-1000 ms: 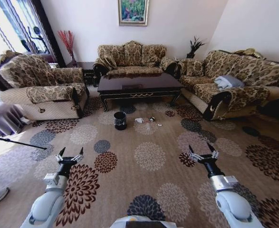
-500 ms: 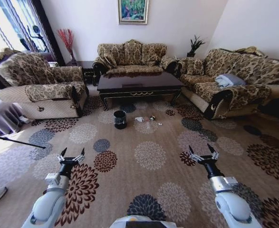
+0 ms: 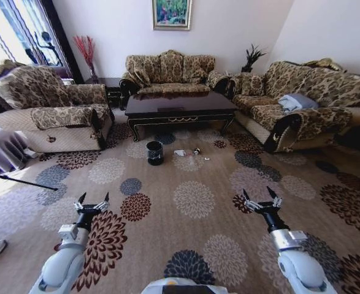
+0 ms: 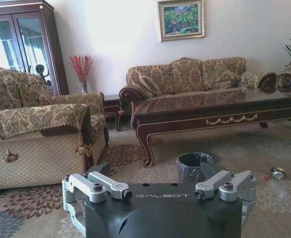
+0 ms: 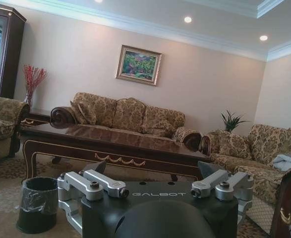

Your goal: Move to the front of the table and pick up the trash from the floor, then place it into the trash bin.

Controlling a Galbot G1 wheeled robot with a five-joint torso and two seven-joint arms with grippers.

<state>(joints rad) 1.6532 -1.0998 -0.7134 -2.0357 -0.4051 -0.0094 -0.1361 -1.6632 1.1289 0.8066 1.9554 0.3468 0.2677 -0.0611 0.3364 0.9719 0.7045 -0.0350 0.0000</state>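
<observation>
Both our grippers, left gripper (image 3: 91, 201) and right gripper (image 3: 257, 199), hang spread wide and unloaded over the carpet (image 3: 192, 202). Ahead, the trash (image 3: 188, 152) lies just beside the trash bin (image 3: 155, 153), before the table (image 3: 180, 107).

We see the long, dark, shiny table (image 3: 180, 109) with gold trim. On the carpet in front of the table stands the small round black trash bin (image 3: 155, 153), upright, with a clear bag inside. Just beside the trash bin, also in front of the table, lies the trash (image 3: 189, 153): a few small bits.
</observation>
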